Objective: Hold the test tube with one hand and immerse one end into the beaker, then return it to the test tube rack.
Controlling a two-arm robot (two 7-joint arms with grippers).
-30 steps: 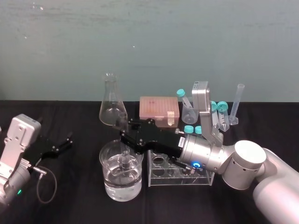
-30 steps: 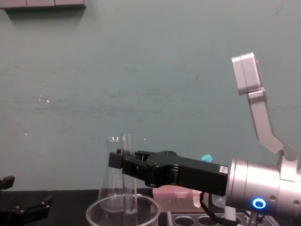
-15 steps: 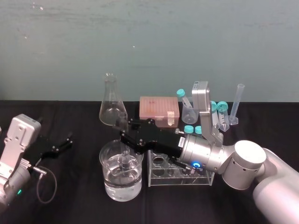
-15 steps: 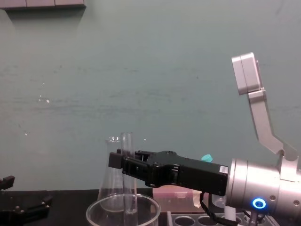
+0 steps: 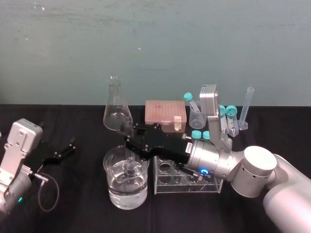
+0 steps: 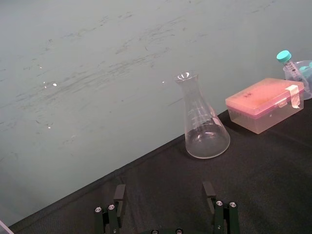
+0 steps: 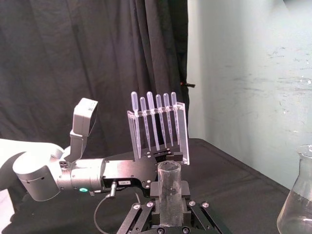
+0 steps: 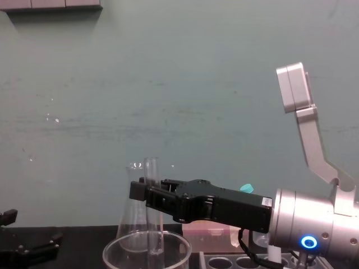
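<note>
Black tabletop, teal wall behind. Nothing has shifted in the last second: the right gripper (image 8: 145, 190) holds its pinch on the test tube (image 8: 151, 171). Tube upright, long axis vertical, mouth up, rounded end down inside the beaker (image 5: 112, 194), near centre. Likely a dip-hold, with the test tube rack (image 5: 187, 187) just right for the return. Left gripper (image 5: 67, 147) spread, parked far left.

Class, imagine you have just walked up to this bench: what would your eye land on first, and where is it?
The right gripper stands out, reaching in from the right, shut on the upright test tube whose lower end sits inside the beaker. Just right of the beaker stands the test tube rack, and the left gripper rests open at the far left.
</note>
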